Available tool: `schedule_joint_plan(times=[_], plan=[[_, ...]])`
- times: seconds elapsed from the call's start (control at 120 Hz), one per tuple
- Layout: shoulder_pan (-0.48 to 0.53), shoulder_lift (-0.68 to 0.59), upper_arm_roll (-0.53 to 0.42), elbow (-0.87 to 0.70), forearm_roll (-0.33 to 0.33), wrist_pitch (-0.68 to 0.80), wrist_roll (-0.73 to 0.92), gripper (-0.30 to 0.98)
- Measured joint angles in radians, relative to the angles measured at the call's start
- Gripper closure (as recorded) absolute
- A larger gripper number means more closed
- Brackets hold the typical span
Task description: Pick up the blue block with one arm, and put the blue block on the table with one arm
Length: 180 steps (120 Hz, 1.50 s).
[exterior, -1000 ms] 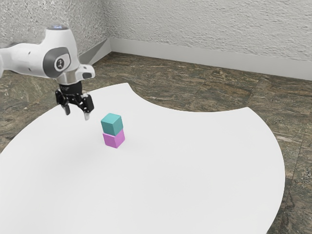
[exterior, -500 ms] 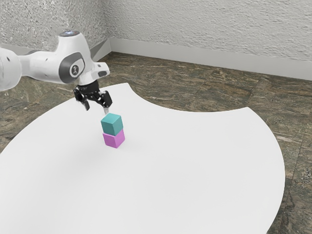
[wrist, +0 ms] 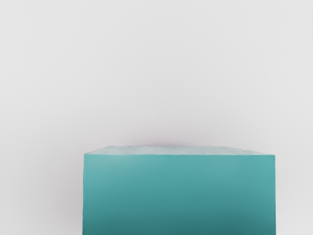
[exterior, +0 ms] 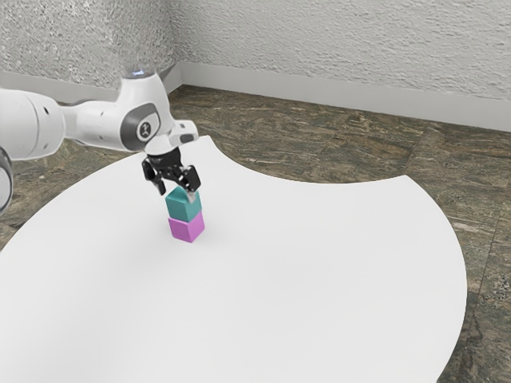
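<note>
Item one: the blue block, teal in tone, is resting on top of the pink block, which is standing upon the white table. In the wrist view it is lying just under my hand.

Item two: my gripper, black, two-fingered, is hovering at the blue block's upper part. Condition: released, spread wide, grasping nothing.

Step in hand: I am, as I judge it, lining up for the pick; the lift and the setting down are both waiting.

Next move, by my reckoning: it is calling for a short, straight descent bringing the blue block between both fingers, then an even squeeze and a vertical lift.

Caution: a fingertip seems to be passing close to the top edge, so a skewed approach would be risking a nudge to the stack.
</note>
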<state>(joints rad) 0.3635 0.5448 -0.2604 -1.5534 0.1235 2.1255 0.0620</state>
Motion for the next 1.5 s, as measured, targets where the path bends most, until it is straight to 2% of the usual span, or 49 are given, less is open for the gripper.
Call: schedule_joint_plan(times=[0.25, 0.683, 0.917, 1.058, 1.142, 1.333, 1.5], plan=[[-0.002, 0.032, 0.000, 0.014, 0.000, 0.000, 0.026, 0.02], [-0.008, 0.040, 0.000, 0.019, -0.001, 0.000, 0.052, 0.26], [-0.020, 0.032, -0.002, 0.020, 0.003, 0.000, 0.056, 0.31], [-0.149, 0.040, -0.003, 0.055, 0.001, 0.000, 0.054, 0.32], [-0.201, 0.096, -0.003, 0.076, 0.000, 0.001, 0.051, 0.33], [-0.217, 0.157, -0.002, 0.094, 0.001, 0.002, 0.045, 0.32], [-0.224, 0.158, 0.000, 0.094, 0.001, 0.001, 0.047, 0.15]])
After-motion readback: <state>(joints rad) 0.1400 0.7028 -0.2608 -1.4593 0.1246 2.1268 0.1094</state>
